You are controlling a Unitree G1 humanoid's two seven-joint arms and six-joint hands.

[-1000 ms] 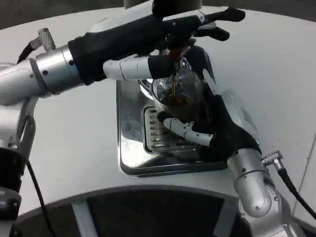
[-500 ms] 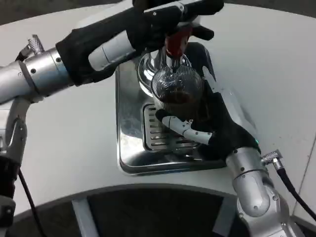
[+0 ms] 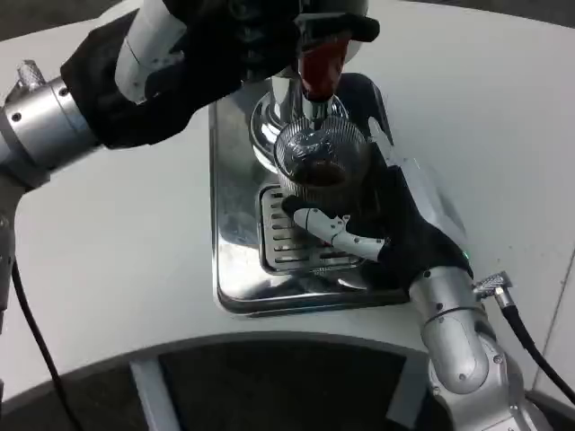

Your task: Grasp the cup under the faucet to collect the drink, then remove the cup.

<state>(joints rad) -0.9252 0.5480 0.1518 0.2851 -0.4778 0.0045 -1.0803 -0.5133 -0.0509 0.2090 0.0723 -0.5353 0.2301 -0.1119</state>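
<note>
Now one ribbed cup (image 3: 322,157) under one faucet (image 3: 322,65); right hand (image 3: 386,224) fingers clamped on cup; left hand (image 3: 260,31) fingers unclear.

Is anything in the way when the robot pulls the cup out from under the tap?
Toward the robot, nothing visible blocks it. The right hand grips the cup above the drip tray. The faucet hangs right above the cup, with the left hand on it, so lifting straight up looks risky.

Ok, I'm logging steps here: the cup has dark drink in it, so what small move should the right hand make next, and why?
Probably draw the cup back from above the drip tray, away from the faucet. The right hand already holds the cup, dark drink sits inside, and no stream shows from the faucet. The left hand is up at the tap, so the way toward the robot looks free.
</note>
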